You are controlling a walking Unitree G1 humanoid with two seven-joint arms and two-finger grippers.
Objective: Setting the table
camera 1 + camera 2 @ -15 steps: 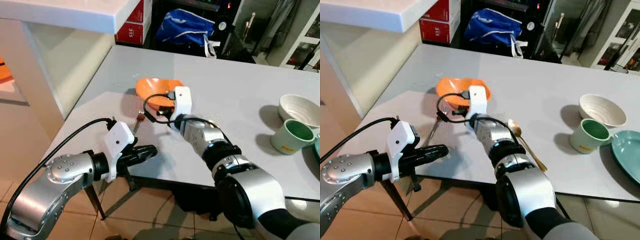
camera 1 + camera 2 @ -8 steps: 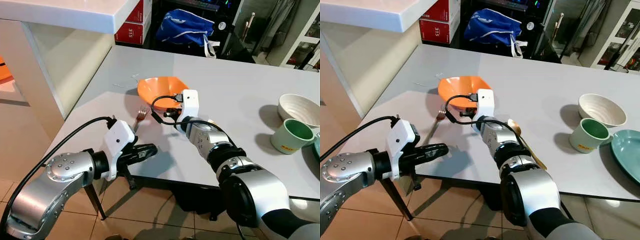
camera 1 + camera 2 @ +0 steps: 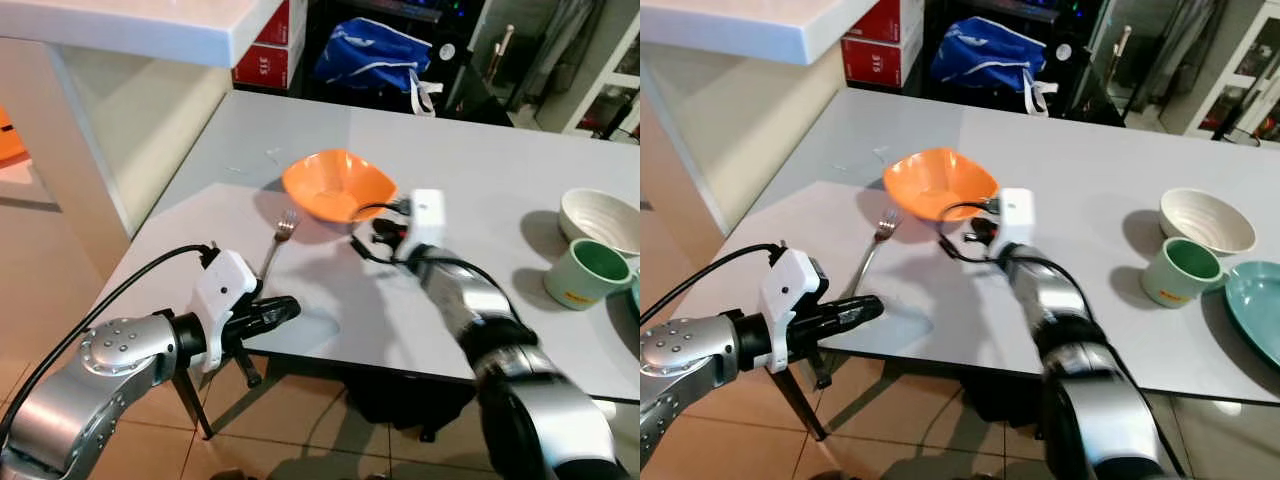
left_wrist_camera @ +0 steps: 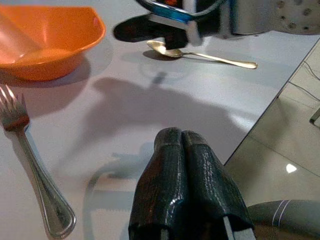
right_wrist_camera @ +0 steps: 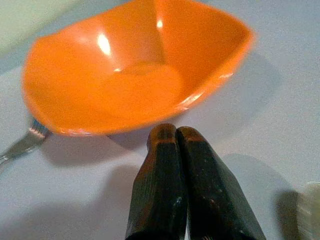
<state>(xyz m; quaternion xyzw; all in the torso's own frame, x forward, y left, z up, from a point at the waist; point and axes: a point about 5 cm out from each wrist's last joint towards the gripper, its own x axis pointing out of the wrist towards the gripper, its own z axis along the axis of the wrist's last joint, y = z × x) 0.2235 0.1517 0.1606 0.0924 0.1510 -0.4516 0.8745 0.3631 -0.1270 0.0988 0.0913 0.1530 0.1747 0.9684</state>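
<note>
An orange bowl [image 3: 338,185] stands empty on the grey table [image 3: 480,150], with a silver fork [image 3: 275,243] lying just to its left. My right gripper [image 3: 372,236] hovers low over the table just right of the bowl, fingers shut and empty; its wrist view has the bowl [image 5: 135,75] right ahead of the fingertips [image 5: 172,134]. A gold spoon [image 4: 200,54] lies on the table beneath the right arm. At the table's front left edge, my left gripper [image 3: 278,312] is shut on nothing, near the fork handle [image 4: 45,200].
A white bowl [image 3: 600,218], a green mug [image 3: 585,272] and a teal plate [image 3: 1255,305] sit at the table's right side. A white counter [image 3: 130,25] rises to the left. A blue bag [image 3: 375,55] and red boxes lie beyond the table.
My right arm has drawn back to the right, off the orange bowl, which now shows whole. The left gripper has sunk slightly toward the table's front edge.
</note>
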